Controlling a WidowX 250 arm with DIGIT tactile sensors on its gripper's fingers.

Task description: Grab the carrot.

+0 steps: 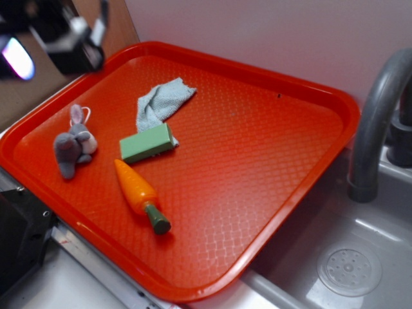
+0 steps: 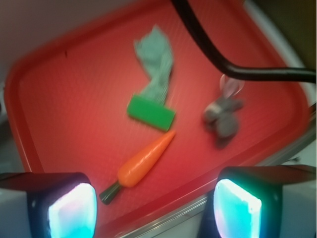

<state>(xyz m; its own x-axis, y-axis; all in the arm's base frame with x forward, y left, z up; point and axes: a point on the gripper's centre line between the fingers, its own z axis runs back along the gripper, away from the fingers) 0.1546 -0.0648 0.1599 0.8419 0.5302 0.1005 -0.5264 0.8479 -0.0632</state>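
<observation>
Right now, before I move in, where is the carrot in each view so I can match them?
Exterior: the carrot lies in the lower left-centre of the red tray, tip up-left, green stem down-right.
Wrist: the carrot sits low in the centre, tip up-right, stem down-left, above the gap between the pincer pads.
Shared landmark: the green block just beyond the carrot's tip.

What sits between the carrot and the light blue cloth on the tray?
The green block lies between the carrot and the cloth, overlapping the cloth's near edge and close to the carrot's tip. The exterior view shows it clearly; the wrist view agrees.
</observation>
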